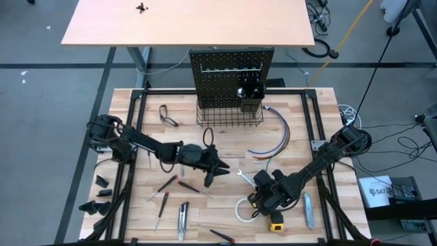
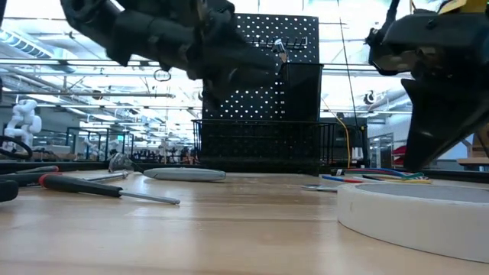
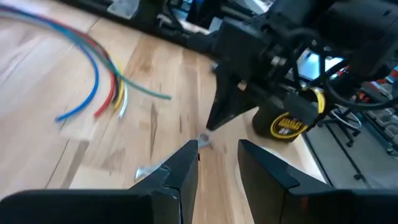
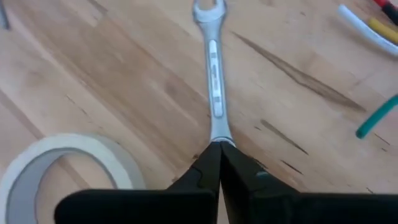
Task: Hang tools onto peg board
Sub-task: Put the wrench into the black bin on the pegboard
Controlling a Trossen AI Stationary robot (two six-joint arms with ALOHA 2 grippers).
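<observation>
A silver wrench (image 4: 213, 74) lies flat on the wooden table (image 1: 225, 147), open end away from my right gripper (image 4: 217, 146). That gripper is shut and points steeply down at the wrench's near end. My left gripper (image 3: 217, 155) hovers open just left of the wrench (image 1: 244, 179), pointing toward the table's right edge with nothing between its fingers. The black peg board (image 1: 229, 72) stands upright at the table's far edge, with a wire basket (image 1: 229, 117) at its foot. A white tape roll (image 4: 59, 171) and a yellow tape measure (image 3: 289, 121) lie near my right gripper. My right gripper's shut fingertips (image 4: 208, 163) meet the wrench's near end (image 4: 217, 135), coming from above at a slant and in line with the shaft. The wrench lies flat on the table. Whether its end is pinched between the tips or only touched, I cannot tell.
Screwdrivers (image 1: 166, 183) and a utility knife (image 1: 182, 220) lie at the near left; another knife (image 1: 308, 210) lies at the near right. Curved coloured wires (image 1: 273, 140) lie right of the basket, and pliers (image 1: 167, 115) at the far left. The two grippers stand close together.
</observation>
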